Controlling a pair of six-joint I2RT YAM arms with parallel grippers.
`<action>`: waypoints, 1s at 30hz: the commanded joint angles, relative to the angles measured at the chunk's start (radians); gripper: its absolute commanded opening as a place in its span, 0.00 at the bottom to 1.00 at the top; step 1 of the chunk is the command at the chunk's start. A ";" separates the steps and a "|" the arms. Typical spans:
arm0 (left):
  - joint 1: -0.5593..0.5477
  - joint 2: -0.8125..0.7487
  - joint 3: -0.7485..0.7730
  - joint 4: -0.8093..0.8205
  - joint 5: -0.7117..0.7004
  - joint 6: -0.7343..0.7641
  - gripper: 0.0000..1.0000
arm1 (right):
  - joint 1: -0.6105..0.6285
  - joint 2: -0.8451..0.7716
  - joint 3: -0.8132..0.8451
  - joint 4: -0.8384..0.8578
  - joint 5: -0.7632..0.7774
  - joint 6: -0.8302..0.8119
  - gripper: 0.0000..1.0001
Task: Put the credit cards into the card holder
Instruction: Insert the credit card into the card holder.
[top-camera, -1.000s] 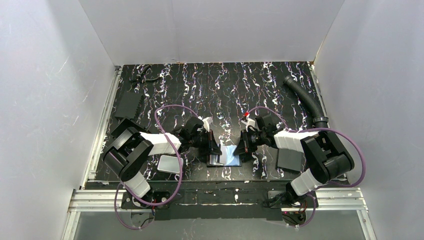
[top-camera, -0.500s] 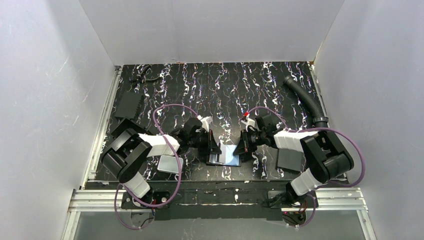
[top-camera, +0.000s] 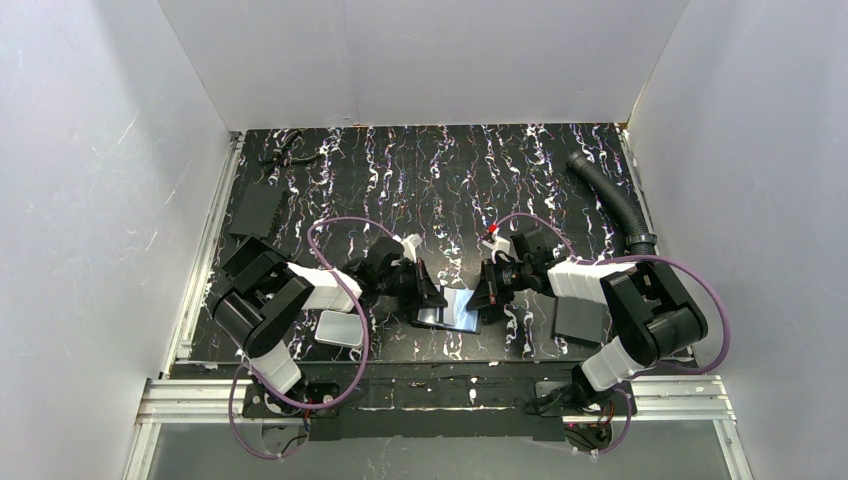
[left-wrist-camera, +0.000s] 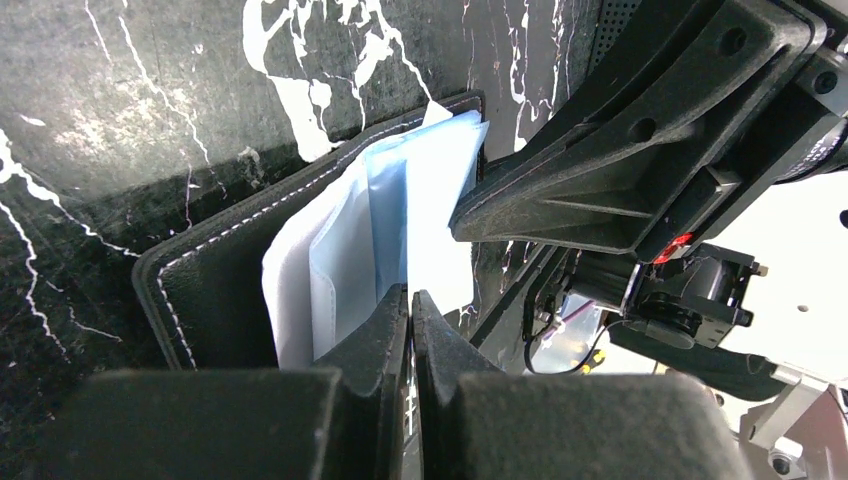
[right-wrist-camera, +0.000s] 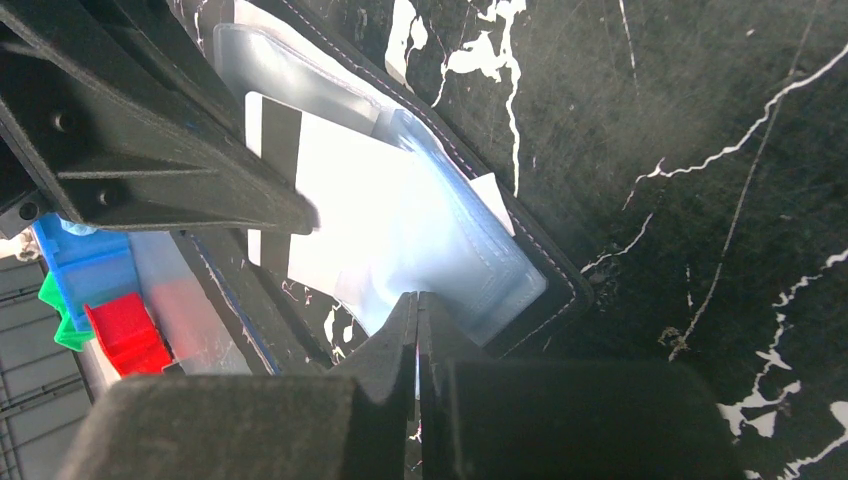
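Holding left jaws and right jaws fully closed at opposite sides of open card holder (left-wrist-camera: 210, 290) on tabletop (top-camera: 400, 180); seeing credit card (right-wrist-camera: 340, 190) over clear pockets (left-wrist-camera: 345, 250); grip unclear.

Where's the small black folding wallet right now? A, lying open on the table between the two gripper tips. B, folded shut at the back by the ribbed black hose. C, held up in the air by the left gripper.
A: the small black folding wallet lies open on the dark marbled table, between the left gripper and the right gripper.
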 joint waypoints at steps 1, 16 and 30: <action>0.000 0.012 -0.020 0.031 0.010 -0.038 0.02 | -0.002 0.010 -0.007 -0.016 0.026 -0.024 0.03; -0.057 -0.060 0.202 -0.584 -0.255 0.141 0.57 | -0.002 -0.004 -0.017 -0.012 0.023 -0.020 0.03; -0.162 0.062 0.348 -0.561 -0.230 0.120 0.54 | -0.002 -0.011 -0.024 0.000 0.023 -0.009 0.03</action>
